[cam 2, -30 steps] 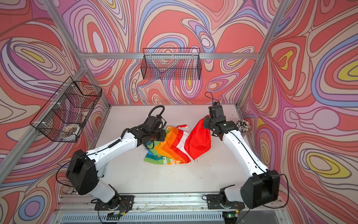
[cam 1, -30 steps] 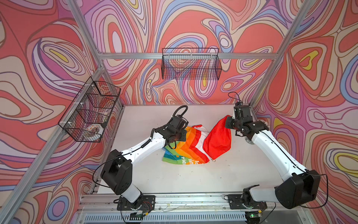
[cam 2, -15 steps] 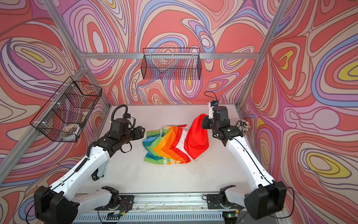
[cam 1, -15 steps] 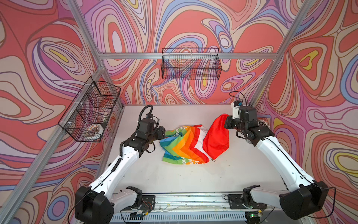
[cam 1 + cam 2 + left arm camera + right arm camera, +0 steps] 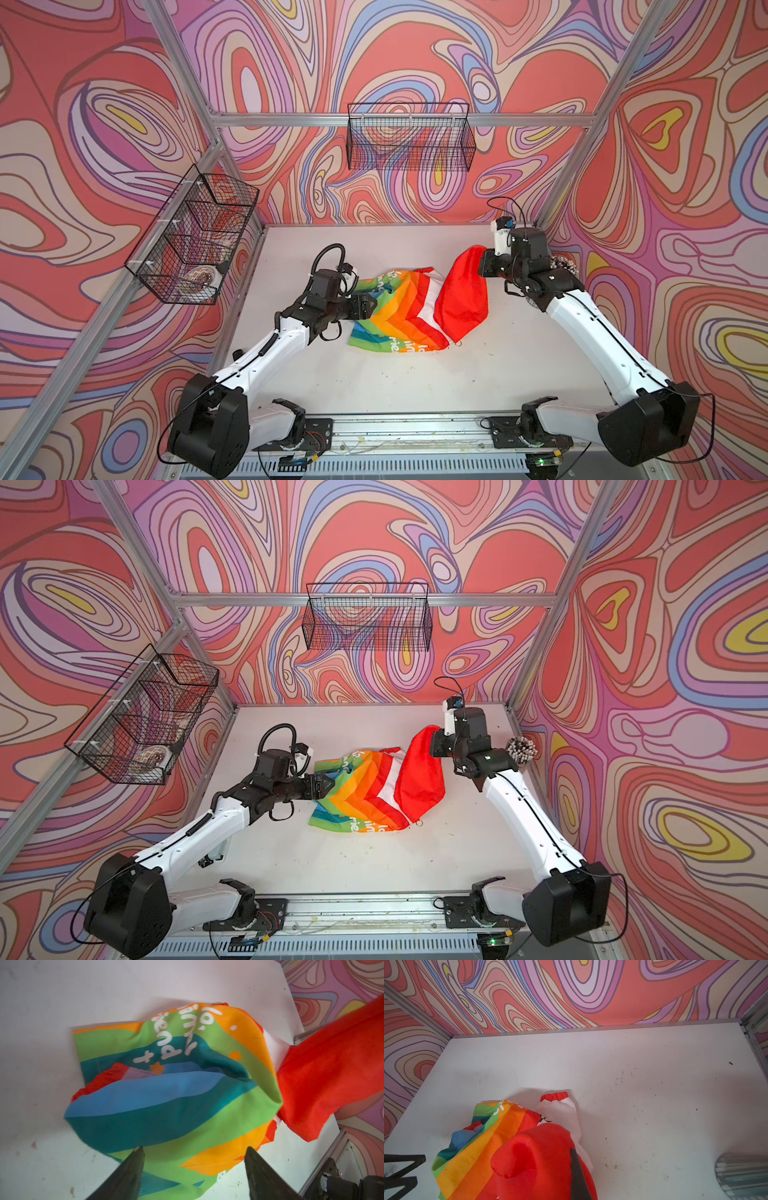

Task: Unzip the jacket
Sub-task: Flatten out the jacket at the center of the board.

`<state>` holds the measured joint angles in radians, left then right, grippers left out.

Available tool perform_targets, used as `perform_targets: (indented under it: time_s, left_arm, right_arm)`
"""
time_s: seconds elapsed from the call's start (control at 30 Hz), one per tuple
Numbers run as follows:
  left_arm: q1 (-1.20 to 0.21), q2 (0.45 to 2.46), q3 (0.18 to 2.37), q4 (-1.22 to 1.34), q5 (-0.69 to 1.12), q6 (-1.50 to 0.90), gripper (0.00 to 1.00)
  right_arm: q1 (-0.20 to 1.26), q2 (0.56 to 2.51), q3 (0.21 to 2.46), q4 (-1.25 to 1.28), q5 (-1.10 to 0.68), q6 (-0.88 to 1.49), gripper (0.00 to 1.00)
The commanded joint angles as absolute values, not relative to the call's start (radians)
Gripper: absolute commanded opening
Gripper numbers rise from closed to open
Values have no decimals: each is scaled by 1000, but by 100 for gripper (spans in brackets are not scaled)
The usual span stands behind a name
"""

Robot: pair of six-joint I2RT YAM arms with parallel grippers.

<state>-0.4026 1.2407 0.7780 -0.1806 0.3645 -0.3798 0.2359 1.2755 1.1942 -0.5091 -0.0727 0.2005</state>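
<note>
The jacket (image 5: 399,316) lies crumpled mid-table, rainbow stripes up, and it shows in both top views. Its red hood (image 5: 463,291) is pulled up and to the right, with my right gripper (image 5: 482,266) shut on its top edge. In the right wrist view only one finger (image 5: 577,1176) shows against the red cloth, and a white sleeve (image 5: 560,1109) with a red cuff lies beyond. My left gripper (image 5: 372,303) is open at the jacket's left edge. In the left wrist view its fingers (image 5: 135,1167) straddle green and orange folds. The zipper is hidden in the folds.
A wire basket (image 5: 409,137) hangs on the back wall. Another wire basket (image 5: 195,241), holding a few items, hangs on the left wall. A cup of pens (image 5: 521,750) stands at the table's right edge, behind my right arm.
My left gripper drew back to the left, then returned to the jacket's left edge with its jaws wider apart. The right gripper kept the hood and rose slightly.
</note>
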Motion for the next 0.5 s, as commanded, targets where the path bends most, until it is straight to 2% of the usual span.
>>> perform_targets:
  time_s: [0.0,0.13,0.27,0.4,0.47]
  left_arm:
    - [-428,1271,809,-125,357,-286,78]
    - [-430,1340,845,-118,330,-235,78]
    - [-430,1422,898,-120,379,-192,76]
    - [-432,1493,931,-106,475,-187,59]
    - [-431,1521,933,-91,496,-204,46]
  right_arm:
    - [233,1293,1187,-502,-94,204,0]
    - [234,1304,1195,-508,-112,206,0]
    - [233,1310,1205,-520,-115,204,0]
    - [232,1308,1208,-525,-115,206,0]
    - [233,1305,1214,-522,-115,208,0]
